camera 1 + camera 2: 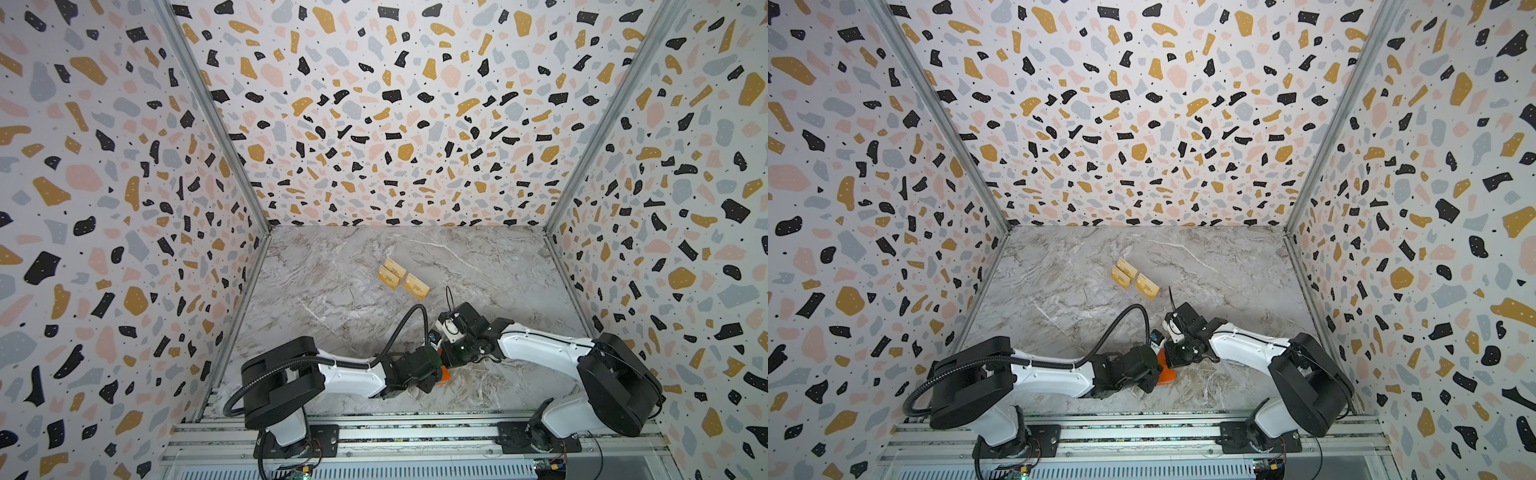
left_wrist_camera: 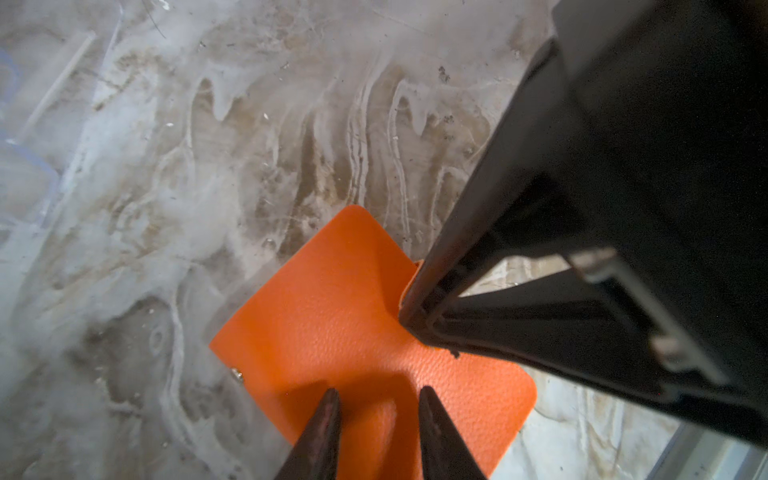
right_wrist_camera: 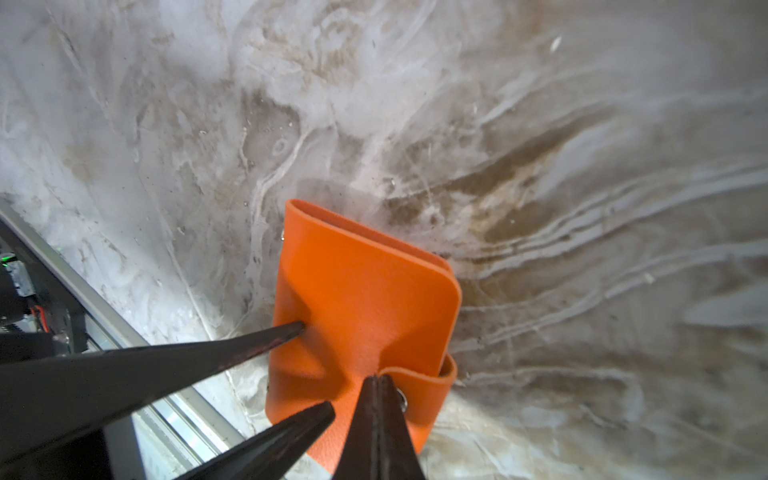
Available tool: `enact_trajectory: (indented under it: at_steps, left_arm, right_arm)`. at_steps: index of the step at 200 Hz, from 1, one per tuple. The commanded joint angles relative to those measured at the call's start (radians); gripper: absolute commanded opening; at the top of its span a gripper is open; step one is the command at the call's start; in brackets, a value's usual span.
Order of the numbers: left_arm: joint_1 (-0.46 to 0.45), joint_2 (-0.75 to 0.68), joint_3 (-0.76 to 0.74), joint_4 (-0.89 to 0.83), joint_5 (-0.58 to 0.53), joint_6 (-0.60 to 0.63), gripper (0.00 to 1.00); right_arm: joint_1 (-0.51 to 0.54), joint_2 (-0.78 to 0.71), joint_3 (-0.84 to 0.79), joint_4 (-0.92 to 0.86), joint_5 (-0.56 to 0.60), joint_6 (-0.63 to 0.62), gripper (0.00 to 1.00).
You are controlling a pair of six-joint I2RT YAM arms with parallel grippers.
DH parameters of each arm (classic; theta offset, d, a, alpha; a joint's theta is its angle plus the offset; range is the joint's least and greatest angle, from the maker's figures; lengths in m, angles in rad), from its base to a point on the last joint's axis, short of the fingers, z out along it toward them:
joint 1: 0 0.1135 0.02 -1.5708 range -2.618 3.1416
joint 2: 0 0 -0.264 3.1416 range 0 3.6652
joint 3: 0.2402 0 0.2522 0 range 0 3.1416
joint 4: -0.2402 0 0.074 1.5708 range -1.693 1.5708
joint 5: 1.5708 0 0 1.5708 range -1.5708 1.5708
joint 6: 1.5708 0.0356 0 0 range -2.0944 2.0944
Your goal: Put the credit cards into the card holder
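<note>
The orange card holder lies folded on the marble table near the front middle. In both top views only a corner of it shows under the two wrists. My left gripper is open, and both fingertips press down on the cover. My right gripper is shut on the holder's strap flap beside the metal snap; the cover dents and lifts there. The left fingers show in the right wrist view. Gold credit cards lie grouped farther back, away from both grippers.
Patterned walls close the table on the left, back and right. An aluminium rail with both arm bases runs along the front edge, close to the holder. A blurred clear plastic edge shows in the left wrist view.
</note>
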Motion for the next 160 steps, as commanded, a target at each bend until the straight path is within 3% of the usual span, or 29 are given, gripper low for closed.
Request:
enact_trajectory:
  at_steps: [1,43,134,160]
  left_arm:
    - [-0.015,0.055,-0.024,-0.109,0.069,0.032,0.34]
    - [-0.015,0.051,-0.027,-0.113,0.066,0.028,0.34]
    - [0.027,-0.084,0.012,-0.148,0.062,-0.044,0.38]
    - [0.064,-0.136,-0.015,-0.145,0.072,-0.089,0.46]
  right_arm:
    - [-0.007,0.068,-0.065,-0.043,0.095,0.007,0.0]
    - [-0.007,0.101,-0.085,-0.037,0.083,0.004,0.0]
    - [-0.007,-0.148,-0.011,0.026,0.018,0.044,0.0]
    - [-0.007,-0.161,-0.021,0.052,0.022,0.047,0.02]
